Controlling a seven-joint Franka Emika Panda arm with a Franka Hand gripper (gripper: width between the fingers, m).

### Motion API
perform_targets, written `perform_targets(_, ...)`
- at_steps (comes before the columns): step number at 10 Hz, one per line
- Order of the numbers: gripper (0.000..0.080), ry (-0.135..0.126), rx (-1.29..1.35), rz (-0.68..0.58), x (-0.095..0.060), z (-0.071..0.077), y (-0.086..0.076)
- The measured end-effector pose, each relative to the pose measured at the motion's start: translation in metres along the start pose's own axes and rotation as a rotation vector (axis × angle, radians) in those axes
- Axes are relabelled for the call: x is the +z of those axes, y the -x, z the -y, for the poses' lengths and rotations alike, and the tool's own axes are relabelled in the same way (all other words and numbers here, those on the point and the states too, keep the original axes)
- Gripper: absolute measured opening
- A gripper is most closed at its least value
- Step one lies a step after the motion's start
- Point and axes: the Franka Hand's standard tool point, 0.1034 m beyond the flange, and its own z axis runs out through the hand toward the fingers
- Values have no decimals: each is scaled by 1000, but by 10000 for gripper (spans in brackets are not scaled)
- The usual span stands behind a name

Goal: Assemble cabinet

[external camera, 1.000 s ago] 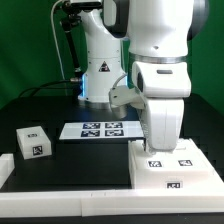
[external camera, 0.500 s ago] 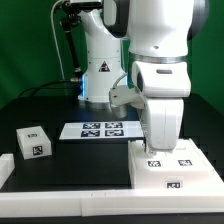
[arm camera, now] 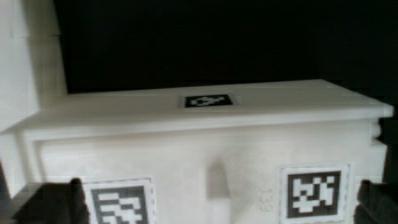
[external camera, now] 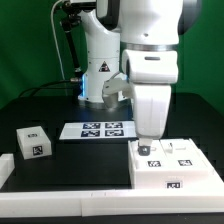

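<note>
One boxy, smooth white plastic cabinet (external camera: 186, 170) beneath the spread claw (external camera: 147, 149).

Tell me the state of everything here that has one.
cabinet: resting on the table
pincer: open, fingers spread wide, close over the cabinet
block: loose on the table, apart from the cabinet
marker board: flat on the table
</note>
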Motion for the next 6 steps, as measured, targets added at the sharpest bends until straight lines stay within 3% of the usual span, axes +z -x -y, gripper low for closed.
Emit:
perform_targets(2,796,5,129,12,-12,14,-1)
perform_targets(4,796,33,174,5,-22,29,-5)
perform_targets(6,797,38,182,-5,-18,41,-9)
